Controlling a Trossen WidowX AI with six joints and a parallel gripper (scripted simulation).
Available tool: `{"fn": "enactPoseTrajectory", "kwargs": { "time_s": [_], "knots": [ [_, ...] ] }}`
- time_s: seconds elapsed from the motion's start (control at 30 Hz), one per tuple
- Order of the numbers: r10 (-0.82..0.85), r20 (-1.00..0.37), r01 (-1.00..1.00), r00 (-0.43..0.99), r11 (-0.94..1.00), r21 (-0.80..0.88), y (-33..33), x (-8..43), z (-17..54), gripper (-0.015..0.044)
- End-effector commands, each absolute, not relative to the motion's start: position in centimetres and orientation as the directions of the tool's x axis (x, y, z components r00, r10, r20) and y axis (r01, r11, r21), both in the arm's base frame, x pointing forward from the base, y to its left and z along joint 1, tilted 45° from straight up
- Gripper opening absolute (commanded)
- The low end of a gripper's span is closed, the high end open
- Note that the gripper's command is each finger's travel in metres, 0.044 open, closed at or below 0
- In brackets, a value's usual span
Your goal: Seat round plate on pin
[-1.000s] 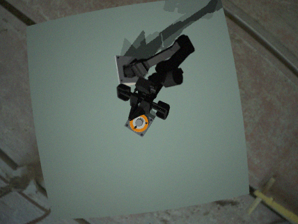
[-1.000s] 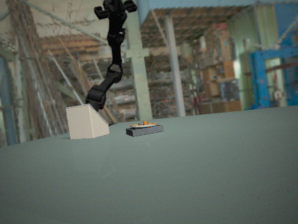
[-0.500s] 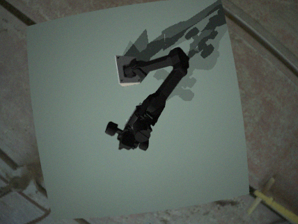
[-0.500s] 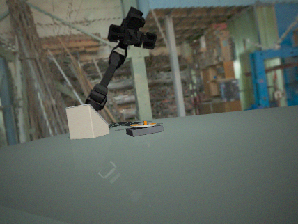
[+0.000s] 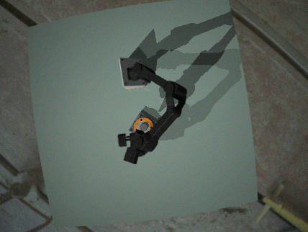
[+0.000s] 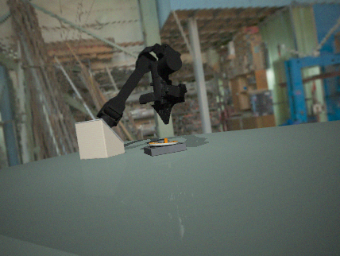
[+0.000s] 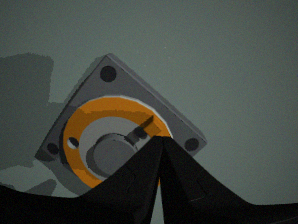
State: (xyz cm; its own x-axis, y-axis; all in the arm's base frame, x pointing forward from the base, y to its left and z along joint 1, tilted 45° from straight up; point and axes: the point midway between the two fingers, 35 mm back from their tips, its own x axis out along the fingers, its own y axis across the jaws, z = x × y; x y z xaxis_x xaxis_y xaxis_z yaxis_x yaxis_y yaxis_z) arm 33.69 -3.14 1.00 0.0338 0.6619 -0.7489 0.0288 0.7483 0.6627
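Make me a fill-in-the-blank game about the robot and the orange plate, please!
1. The robot's hand hangs ____ the round plate, not touching it.
2. The hand's two fingers are pressed ____, with nothing between them.
3. The ring on the plate is colored ____.
4. The plate sits on a gray ____ base.

Missing words: above; together; orange; square
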Motion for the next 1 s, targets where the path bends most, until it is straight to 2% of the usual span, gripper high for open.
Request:
{"fn": "enactPoseTrajectory", "kwargs": {
  "time_s": [0.0, 0.43, 0.97],
  "knots": [
    [0.700, -0.714, -0.006, -0.004, 0.714, 0.700, -1.9, 33.6, 1.1, 0.0000],
    [0.702, -0.713, -0.006, -0.004, 0.713, 0.702, 1.5, 33.6, -2.2, 0.0000],
    [0.701, -0.713, -0.006, -0.005, 0.713, 0.701, 0.5, 32.5, -3.4, 0.0000]
  ]
}}
